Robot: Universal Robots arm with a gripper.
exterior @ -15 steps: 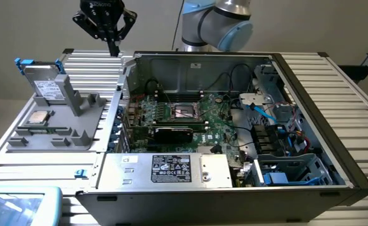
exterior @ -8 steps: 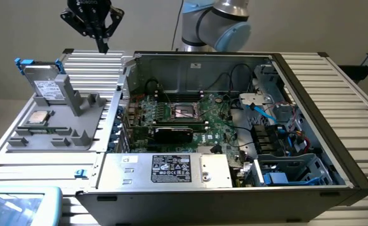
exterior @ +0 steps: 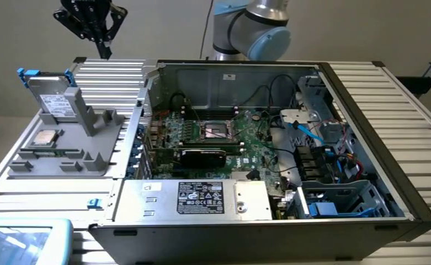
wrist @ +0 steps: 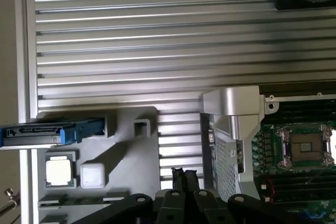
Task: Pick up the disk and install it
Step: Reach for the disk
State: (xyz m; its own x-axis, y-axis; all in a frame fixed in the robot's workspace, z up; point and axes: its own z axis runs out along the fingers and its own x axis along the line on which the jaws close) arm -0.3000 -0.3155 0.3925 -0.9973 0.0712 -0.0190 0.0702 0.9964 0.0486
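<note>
Ribbed aluminium forms the table (exterior: 395, 105). An open computer case (exterior: 230, 77) is laid on it at the centre and right of the exterior view, and a grey holding fixture (exterior: 90, 157) is set at the left of the frame.

**Location of the disk.** The disk (exterior: 53, 99) is stood upright in a slot at the rear of the fixture, in the upper left of the frame. Its label side is turned toward the camera, and its blue carrier tabs project at the top corners. In the wrist view the disk (wrist: 47, 134) is seen edge-on, just beside a square silver chip (wrist: 59, 172) seated in the same fixture.

**State of the jaws.** The jaws are closed to a narrow point and nothing is held between them. They are suspended at the top left of the frame, above and to the right of the disk and well apart from it.

**Step in hand.** The work is judged to be at the approach stage. The disk has not been picked up, and nothing has been installed in the case.

**Requirements of the next move.** For a grasp, the jaws would have to be opened wider than the disk is thick. They would then have to be aligned across its thin upper edge between the blue tabs and lowered clear of the fixture's uprights. The caged bay (exterior: 344, 196) at the lower right of the case is probably the intended seat, though its interior cannot be made out with certainty.
</note>
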